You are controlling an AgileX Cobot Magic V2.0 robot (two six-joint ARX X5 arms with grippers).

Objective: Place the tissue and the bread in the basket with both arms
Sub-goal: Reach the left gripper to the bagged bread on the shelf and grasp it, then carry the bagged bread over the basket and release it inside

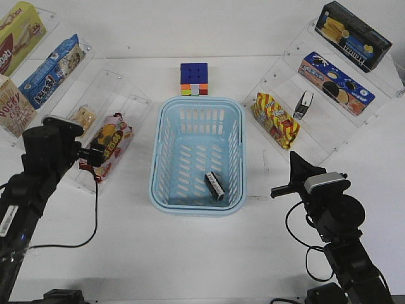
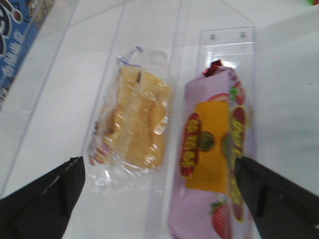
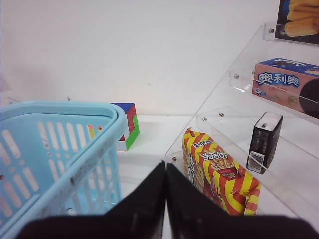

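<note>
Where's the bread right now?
The bread sits on the clear shelf at the left of the front view, beside the pink snack bag, with the open left gripper hovering over it.

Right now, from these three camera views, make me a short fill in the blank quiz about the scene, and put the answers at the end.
1. The tissue lies inside the ____.
2. The bread sits on a clear shelf beside a snack bag, between the open fingers of the ____ gripper.
3. The right gripper has its fingers ____.
4. Behind the basket stands a colourful ____.

Answers: basket; left; closed; cube
</note>
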